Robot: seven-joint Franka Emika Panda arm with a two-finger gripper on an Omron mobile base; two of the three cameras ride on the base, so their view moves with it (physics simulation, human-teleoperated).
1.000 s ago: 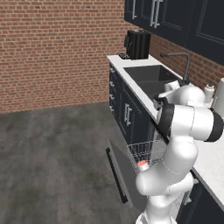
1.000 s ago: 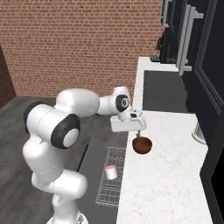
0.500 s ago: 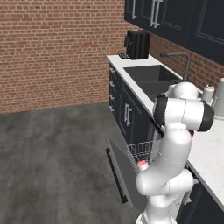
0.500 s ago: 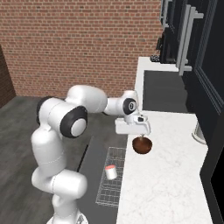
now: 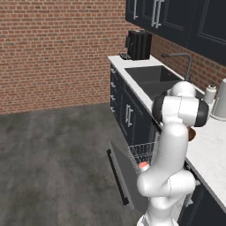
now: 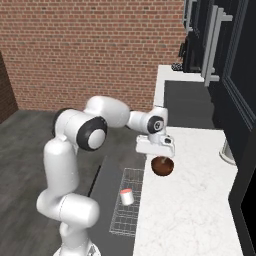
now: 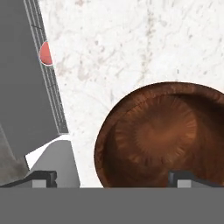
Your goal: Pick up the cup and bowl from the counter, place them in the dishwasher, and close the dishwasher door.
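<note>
The dark reddish-brown bowl (image 6: 163, 166) sits upright on the white counter (image 6: 192, 215) near its front edge, and a sliver of the bowl (image 5: 192, 134) shows behind my arm. My gripper (image 6: 160, 158) hangs open just above it. In the hand view the bowl (image 7: 159, 135) lies close below the gripper (image 7: 114, 178): one fingertip (image 7: 186, 176) is over the bowl's inside and the other (image 7: 43, 177) is outside its rim. The white cup with a pinkish-red top (image 6: 127, 197) stands in the pale wire rack (image 6: 125, 217) of the open dishwasher. The dishwasher door (image 5: 118, 174) is folded down.
A dark sink (image 5: 154, 79) is set into the counter beyond the bowl, with a black appliance (image 5: 139, 44) at the far end. A pale kettle (image 5: 219, 103) and a small canister (image 5: 210, 93) stand by the back wall. Navy upper cabinets (image 6: 220, 55) hang overhead.
My hand has shifted a little sideways and lower, ending right over the bowl. The elbow has swung upward. Bowl and cup have stayed put.
</note>
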